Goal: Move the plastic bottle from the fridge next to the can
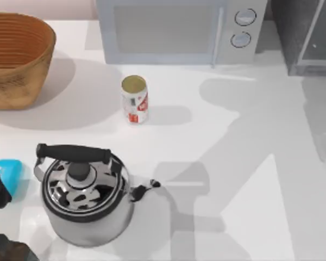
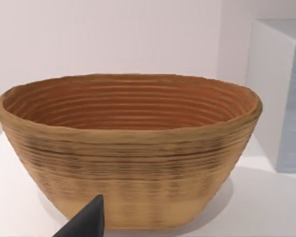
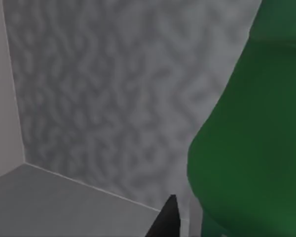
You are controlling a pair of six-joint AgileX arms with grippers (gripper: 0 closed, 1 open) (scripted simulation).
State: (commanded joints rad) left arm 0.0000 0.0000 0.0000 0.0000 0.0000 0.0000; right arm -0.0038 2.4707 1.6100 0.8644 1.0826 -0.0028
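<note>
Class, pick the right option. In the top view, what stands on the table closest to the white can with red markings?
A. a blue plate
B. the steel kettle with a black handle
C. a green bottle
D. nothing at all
B: the steel kettle stands just below the can in the top view, nearer than the basket.
</note>
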